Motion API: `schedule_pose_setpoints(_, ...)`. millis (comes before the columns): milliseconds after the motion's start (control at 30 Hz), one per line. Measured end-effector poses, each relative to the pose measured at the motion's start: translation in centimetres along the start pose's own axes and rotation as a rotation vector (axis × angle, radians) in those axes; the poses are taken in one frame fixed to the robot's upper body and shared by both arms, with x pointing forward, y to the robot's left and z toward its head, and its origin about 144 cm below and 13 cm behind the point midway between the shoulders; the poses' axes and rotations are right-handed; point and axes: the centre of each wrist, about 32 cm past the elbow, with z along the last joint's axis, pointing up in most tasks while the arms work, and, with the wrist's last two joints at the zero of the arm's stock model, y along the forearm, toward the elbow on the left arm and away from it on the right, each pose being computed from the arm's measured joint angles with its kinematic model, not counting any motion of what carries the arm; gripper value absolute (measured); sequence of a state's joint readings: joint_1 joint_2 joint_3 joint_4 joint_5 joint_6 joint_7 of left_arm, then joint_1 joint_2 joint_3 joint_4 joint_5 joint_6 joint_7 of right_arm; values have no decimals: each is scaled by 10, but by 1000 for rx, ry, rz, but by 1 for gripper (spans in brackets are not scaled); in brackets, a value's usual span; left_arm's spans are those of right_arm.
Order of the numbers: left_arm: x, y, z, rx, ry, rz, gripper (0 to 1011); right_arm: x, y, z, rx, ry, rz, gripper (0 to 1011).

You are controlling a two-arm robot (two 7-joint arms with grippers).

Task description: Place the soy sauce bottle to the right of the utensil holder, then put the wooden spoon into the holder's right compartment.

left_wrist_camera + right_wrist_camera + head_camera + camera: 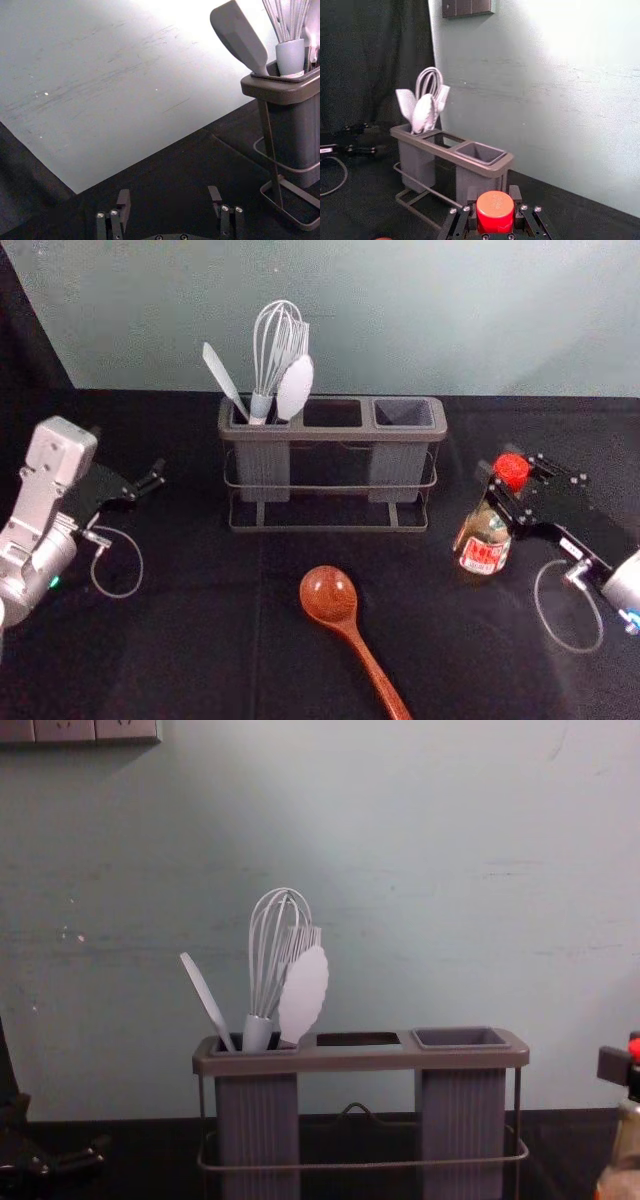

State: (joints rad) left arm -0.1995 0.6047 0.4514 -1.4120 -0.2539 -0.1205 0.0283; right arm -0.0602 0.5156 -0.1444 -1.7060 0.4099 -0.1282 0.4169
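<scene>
"So, where's the bottle (482, 532)?"

"Off to the right of the utensil holder (330, 437), well apart from its frame. It's see-through and brownish, narrowing toward the neck, with a red and white label (483, 556) and a round red cap (511, 474). I can't tell whether its base bears on the surface (200, 640)."

"And what has hold of it?"

"The right tool (498, 459). Its fingers are drawn in on either side of the cap, gripping it; the right wrist view puts that smooth red top right between the fingertips."

"How about the wooden spoon (329, 594)?"

"Lying on the dark surface in front of the holder, bowl nearest it, handle slanting away toward the near side. It's glossy, reddish-brown and grained, with a rounded bowl."

"What's the holder like?"

"Grey-brown, long, with rounded corners and thin rails beneath the rim. The left compartment (265, 470) and the right compartment (397, 472) are both ribbed down the front. The left one carries a whisk (278, 350) with looped wires, a flat pale spatula (224, 378) leaning outward, and a pale oval utensil (295, 390) with a scalloped edge."

"The other arm?"

"Its left tool (128, 450) is over the left side, apart from the holder. The left wrist view has its fingers spread wide, gripping nothing."
</scene>
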Motion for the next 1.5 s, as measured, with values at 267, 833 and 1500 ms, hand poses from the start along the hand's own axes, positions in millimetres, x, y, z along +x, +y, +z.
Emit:
schedule_pose_setpoints(267,0,0,0,0,0,0,1011,9,14,-3,-8,-2,-20,382)
schedule_pose_setpoints(833,0,0,0,0,0,0,1011,28,43,-11,-19,14,-55,382)
schedule_pose_setpoints(1500,0,0,0,0,0,0,1011,41,70,-18,-15,42,-62,382)
